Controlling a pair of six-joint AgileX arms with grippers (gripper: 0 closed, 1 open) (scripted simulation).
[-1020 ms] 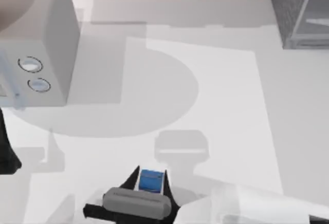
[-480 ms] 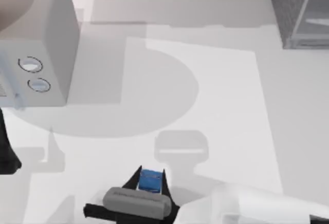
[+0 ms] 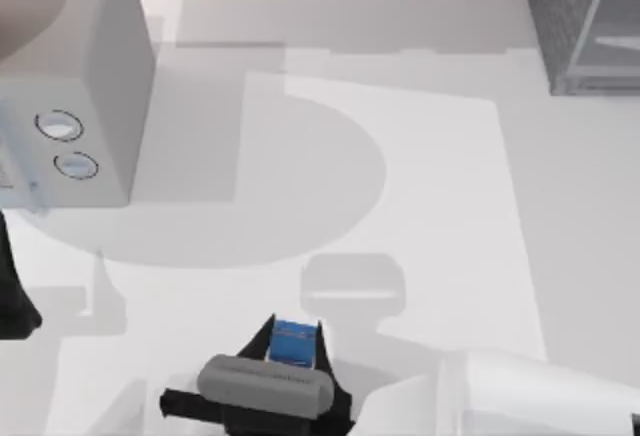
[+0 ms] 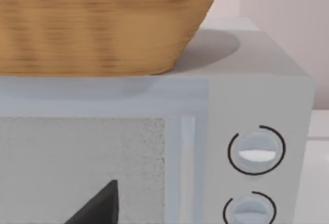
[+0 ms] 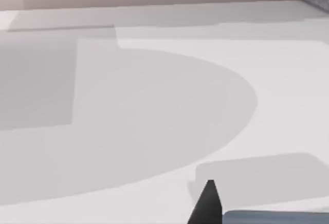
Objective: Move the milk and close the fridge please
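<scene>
The milk (image 3: 294, 343), a small carton with a blue top, stands near the table's front edge at the middle. My right gripper (image 3: 292, 346) is shut on it, with a black finger on each side, and its grey body (image 3: 265, 386) sits just in front. In the right wrist view one black fingertip (image 5: 206, 203) shows above the white tabletop. The fridge (image 3: 568, 16), dark grey and speckled, stands at the far right corner with a paler panel (image 3: 615, 51) on its side. My left arm (image 3: 12, 301) is parked at the table's left edge.
A pale grey box with two round dials (image 3: 70, 86) stands at the far left, close to the left arm. A wicker basket (image 4: 103, 23) sits on top of it. The white tabletop (image 3: 400, 176) stretches between this box and the fridge.
My right gripper has shifted slightly with the milk still between its fingers, and its white forearm has moved to the right in the top view. The left arm has not moved.
</scene>
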